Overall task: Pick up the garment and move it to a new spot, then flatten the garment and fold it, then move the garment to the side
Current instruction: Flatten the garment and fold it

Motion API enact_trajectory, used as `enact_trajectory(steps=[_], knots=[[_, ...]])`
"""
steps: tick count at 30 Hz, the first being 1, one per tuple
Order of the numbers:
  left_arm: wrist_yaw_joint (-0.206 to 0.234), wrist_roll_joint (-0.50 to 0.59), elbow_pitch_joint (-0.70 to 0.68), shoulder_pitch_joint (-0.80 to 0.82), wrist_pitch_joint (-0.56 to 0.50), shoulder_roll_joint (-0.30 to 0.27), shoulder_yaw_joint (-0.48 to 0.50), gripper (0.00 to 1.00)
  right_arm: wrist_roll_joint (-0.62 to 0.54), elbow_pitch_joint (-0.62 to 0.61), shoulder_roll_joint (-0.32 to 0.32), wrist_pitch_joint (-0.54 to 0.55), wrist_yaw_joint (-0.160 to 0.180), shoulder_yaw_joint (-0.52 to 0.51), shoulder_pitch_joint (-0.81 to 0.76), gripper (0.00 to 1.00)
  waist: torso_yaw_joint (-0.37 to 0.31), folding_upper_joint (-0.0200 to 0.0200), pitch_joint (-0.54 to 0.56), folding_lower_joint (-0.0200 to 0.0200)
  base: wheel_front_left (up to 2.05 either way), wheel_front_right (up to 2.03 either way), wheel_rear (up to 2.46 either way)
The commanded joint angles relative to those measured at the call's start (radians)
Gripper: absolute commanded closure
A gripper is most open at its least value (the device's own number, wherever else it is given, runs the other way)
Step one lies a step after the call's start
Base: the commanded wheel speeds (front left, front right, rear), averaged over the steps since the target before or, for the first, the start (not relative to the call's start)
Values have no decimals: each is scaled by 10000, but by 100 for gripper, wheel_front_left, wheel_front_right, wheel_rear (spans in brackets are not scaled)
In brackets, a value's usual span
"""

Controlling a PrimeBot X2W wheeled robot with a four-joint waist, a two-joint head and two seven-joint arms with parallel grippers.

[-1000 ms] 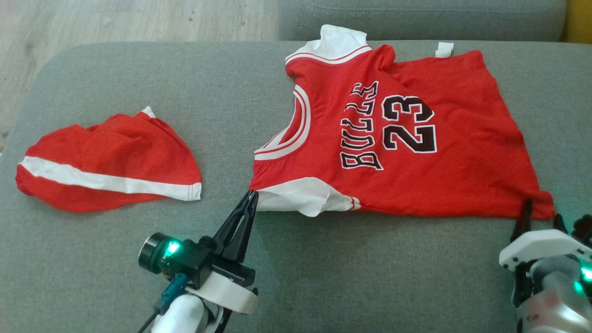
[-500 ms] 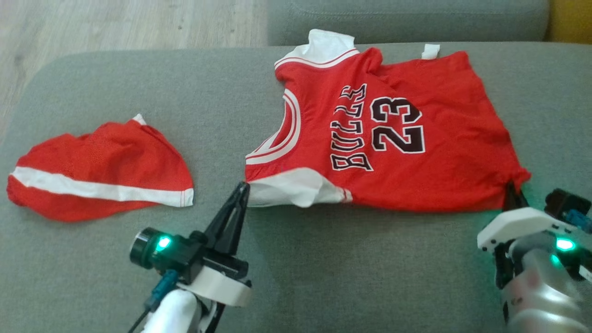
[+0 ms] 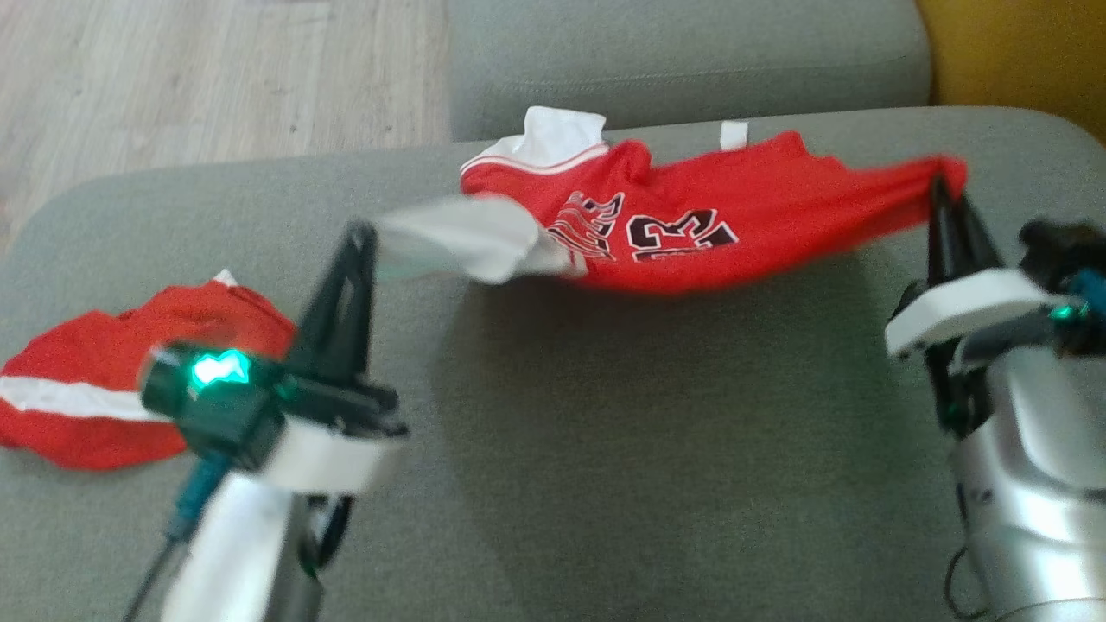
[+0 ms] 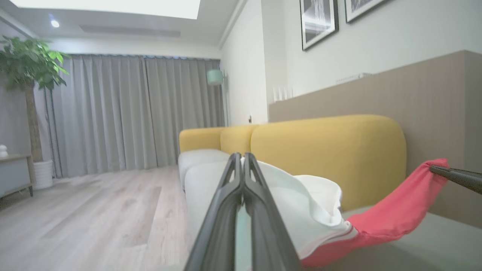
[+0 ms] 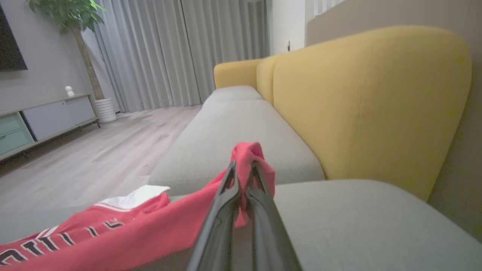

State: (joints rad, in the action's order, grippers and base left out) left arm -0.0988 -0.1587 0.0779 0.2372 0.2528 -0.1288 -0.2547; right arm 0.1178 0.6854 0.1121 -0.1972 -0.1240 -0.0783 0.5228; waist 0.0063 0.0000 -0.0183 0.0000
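1. left gripper jaws clamped shut on the white corner of the red jersey.
2. right gripper jaws pinch its red corner.
3. the cloth sags between both jaws, above the grey cushion.

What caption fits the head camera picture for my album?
Left claw and right claw hold the red jersey up by its near edge over the grey sofa.

Red shorts crumpled on grey cushion; potted plant by curtains
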Motion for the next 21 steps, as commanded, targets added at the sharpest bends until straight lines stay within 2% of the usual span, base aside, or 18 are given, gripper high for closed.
enact_trajectory(steps=[1, 8, 11, 16, 21], knots=[[-31, 60, -508, 829, 89, -176, 513, 100, 198, -608, 186, 102, -67, 367, 552, 100, -101, 0, 132, 0, 0, 0, 0], [-112, 75, -1319, 2365, 89, -352, 1288, 100, 1364, -3561, 1467, 1640, -67, 1960, 857, 100, -247, 0, 455, 0, 0, 0, 0], [-154, 102, -1666, 3013, 89, -489, 1416, 100, 1684, -4710, 1896, 2203, -67, 2315, 1022, 100, -286, 0, 584, 0, 0, 0, 0], [-191, -64, -2140, 3820, 86, -692, 1643, 100, 2102, -6378, 2316, 3175, -67, 2596, 1176, 100, -366, 0, 741, 0, 0, 0, 0], [-151, -371, -2647, 4328, -352, -870, 1925, 100, 2352, -7715, 2359, 4200, -67, 2461, 1035, 100, -479, 0, 697, 0, 0, 0, 0]])
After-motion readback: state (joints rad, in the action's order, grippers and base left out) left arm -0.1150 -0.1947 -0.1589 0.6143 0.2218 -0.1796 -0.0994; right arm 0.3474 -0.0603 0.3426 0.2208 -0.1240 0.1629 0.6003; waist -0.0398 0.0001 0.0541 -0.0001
